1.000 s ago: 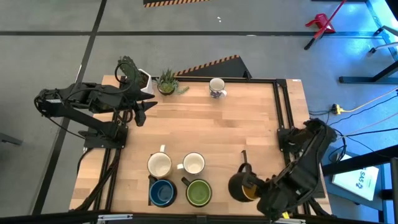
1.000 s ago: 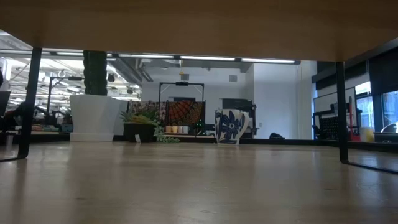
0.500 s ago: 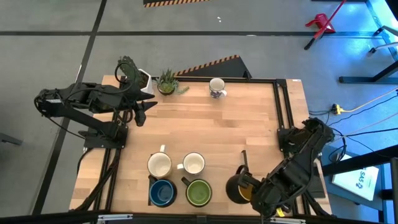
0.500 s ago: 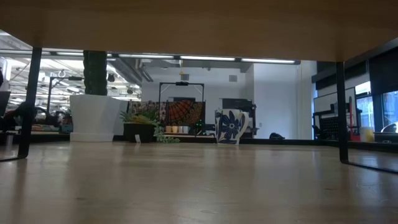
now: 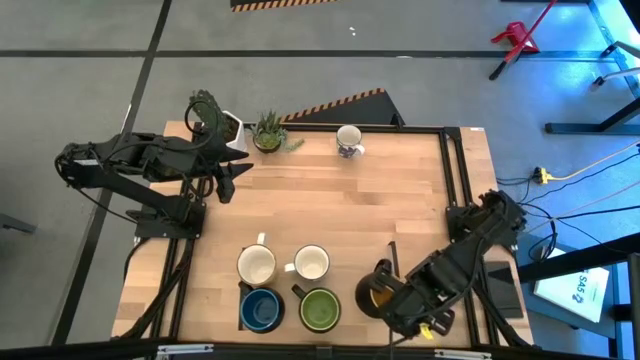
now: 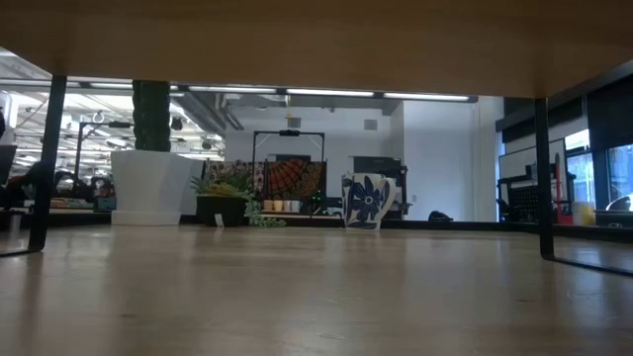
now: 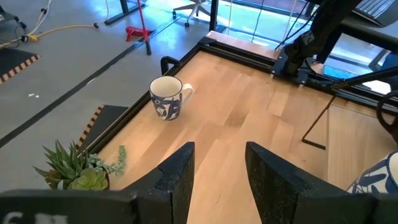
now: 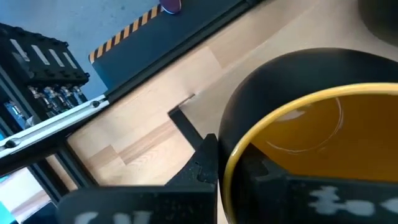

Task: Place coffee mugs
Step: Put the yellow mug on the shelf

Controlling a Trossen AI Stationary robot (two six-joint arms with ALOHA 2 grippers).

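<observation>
High view, right gripper [image 5: 385, 297] jaws clamped on orange-yellow mug [image 5: 377, 295], left gripper [image 5: 228, 180] jaws parted.

orange-yellow mug [image 8: 311, 143]: cut off by the right wrist view's edges, handle hidden
right fingers [image 8: 205, 163]: visible at the bottom of that view
blue mug [image 5: 262, 311]: at the desk's 6 o'clock edge, handle not visible

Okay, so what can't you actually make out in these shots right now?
- High view: the right gripper covers part of the dark mug with the yellow inside, so the grip itself is hidden.
- Right wrist view: that mug is cut off by the picture's edges; no handle shows.
- Low view: the blue-patterned mug is too far off for detail.
- Left wrist view: the spiky plant is cut off by the left gripper.
</observation>
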